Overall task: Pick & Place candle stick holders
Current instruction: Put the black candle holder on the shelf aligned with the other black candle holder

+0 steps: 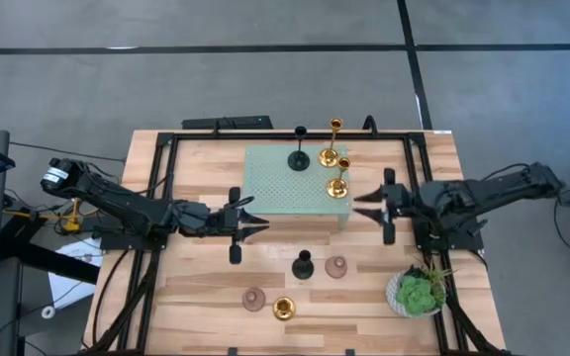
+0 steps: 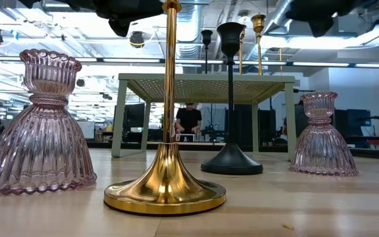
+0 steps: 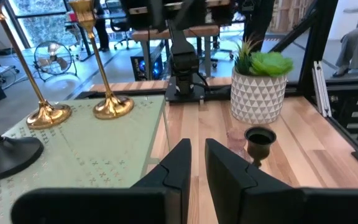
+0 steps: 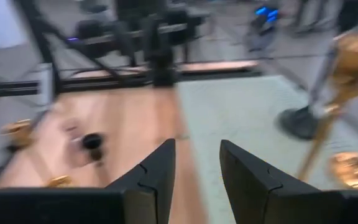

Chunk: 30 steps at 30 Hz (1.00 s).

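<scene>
A green perforated platform (image 1: 283, 198) stands mid-table. On it stand one black candle stick holder (image 1: 299, 158) and two gold ones (image 1: 332, 153) (image 1: 337, 185), each on its round base. On the wood nearer the front stand a black holder (image 1: 303, 265), two pink ones (image 1: 336, 266) (image 1: 254, 299) and a gold one (image 1: 284, 309). My left gripper (image 1: 255, 219) is open and empty at the platform's left front corner. My right gripper (image 1: 367, 201) is open and empty just right of the platform, near the front gold holder.
A green plant in a white pot (image 1: 417, 292) stands at the front right, close to my right arm. The table's black frame rails (image 1: 156, 188) run along both sides. Bare wood lies between the platform and the front holders.
</scene>
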Each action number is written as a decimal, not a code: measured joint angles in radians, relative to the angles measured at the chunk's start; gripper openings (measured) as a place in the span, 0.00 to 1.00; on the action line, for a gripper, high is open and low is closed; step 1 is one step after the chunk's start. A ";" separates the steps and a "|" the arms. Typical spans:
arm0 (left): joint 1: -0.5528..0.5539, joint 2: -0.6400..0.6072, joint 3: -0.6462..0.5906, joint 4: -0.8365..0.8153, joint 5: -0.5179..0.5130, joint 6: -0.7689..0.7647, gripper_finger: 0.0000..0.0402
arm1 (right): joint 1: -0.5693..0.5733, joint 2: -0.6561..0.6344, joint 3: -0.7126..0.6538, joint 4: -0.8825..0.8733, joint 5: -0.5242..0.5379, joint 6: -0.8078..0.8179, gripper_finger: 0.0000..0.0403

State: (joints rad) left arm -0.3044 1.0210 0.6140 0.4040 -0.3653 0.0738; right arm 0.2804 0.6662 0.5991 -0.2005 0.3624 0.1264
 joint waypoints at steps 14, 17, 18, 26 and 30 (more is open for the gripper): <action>-0.080 0.000 0.000 -0.151 0.000 0.000 0.12 | 0.214 0.262 0.000 0.020 -0.048 0.163 0.29; -0.110 0.000 0.000 -0.173 0.001 0.000 0.12 | 0.234 0.337 0.000 0.102 -0.019 0.163 0.29; -0.118 0.000 0.000 -0.178 0.000 0.000 0.12 | 0.238 0.360 0.000 0.122 0.000 0.163 0.29; -0.157 0.000 0.000 -0.180 0.000 0.000 0.12 | 0.241 0.552 0.000 0.301 0.032 0.164 0.29; -0.163 0.000 0.000 -0.181 0.000 0.000 0.12 | 0.241 0.640 0.000 0.415 0.064 0.163 0.29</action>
State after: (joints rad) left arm -0.4673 1.0210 0.6140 0.2234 -0.3649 0.0738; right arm 0.5217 1.3058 0.5991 0.2143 0.4269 0.2890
